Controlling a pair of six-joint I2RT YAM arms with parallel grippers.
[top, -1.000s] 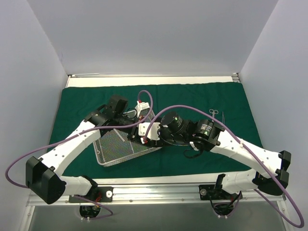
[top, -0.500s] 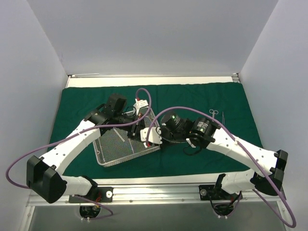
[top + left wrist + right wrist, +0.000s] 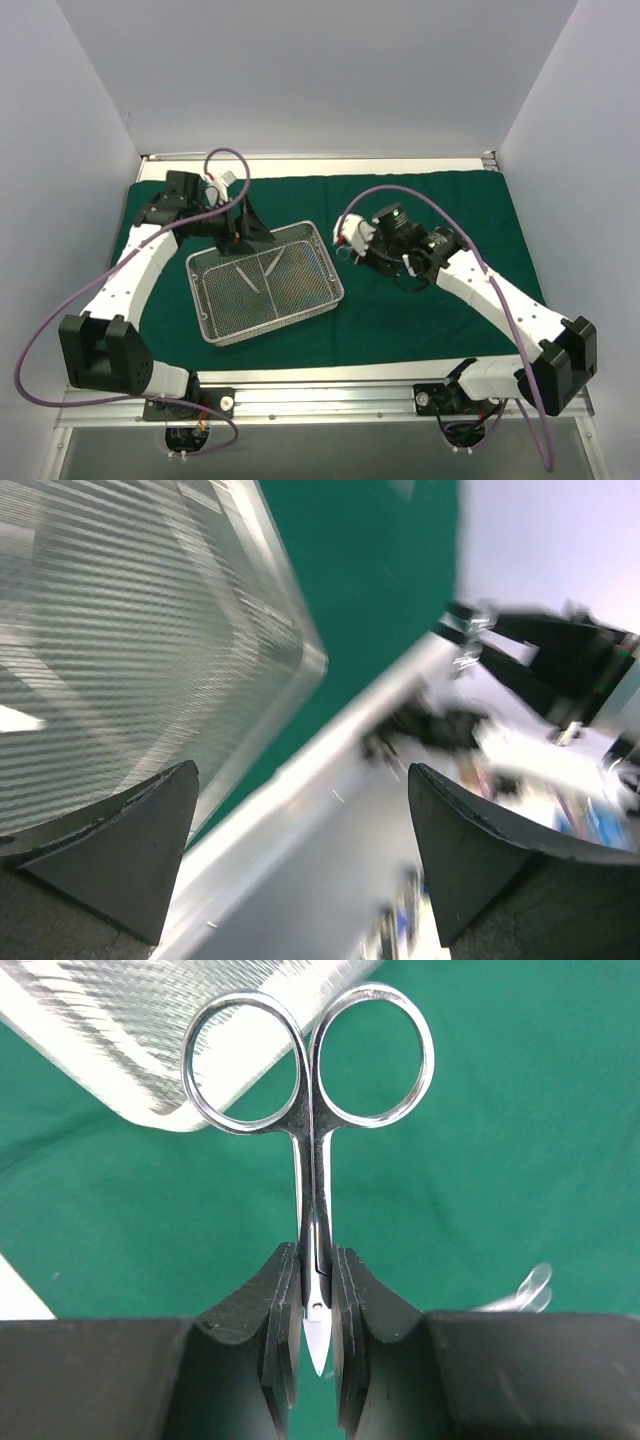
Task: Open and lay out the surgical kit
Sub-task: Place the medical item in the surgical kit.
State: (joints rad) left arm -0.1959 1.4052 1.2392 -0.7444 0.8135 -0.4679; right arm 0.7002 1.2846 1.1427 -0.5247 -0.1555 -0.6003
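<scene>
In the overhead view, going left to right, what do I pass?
First the left arm's elbow → wire-mesh tray → right gripper, shut on a ring-handled instrument → right arm's elbow. The left gripper overlaps the tray, so it's skipped.

Wire-mesh tray blurred and cropped in left wrist view

tray on cloth, two instruments in tray, scissors right of tray

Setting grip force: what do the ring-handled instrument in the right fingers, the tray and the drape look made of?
Ring-handled instrument: polished steel, apparently; mirror glints. Tray: silver metal wire mesh; woven grid visible. Drape: matte dark green cloth, probably; soft wrinkles.
</scene>
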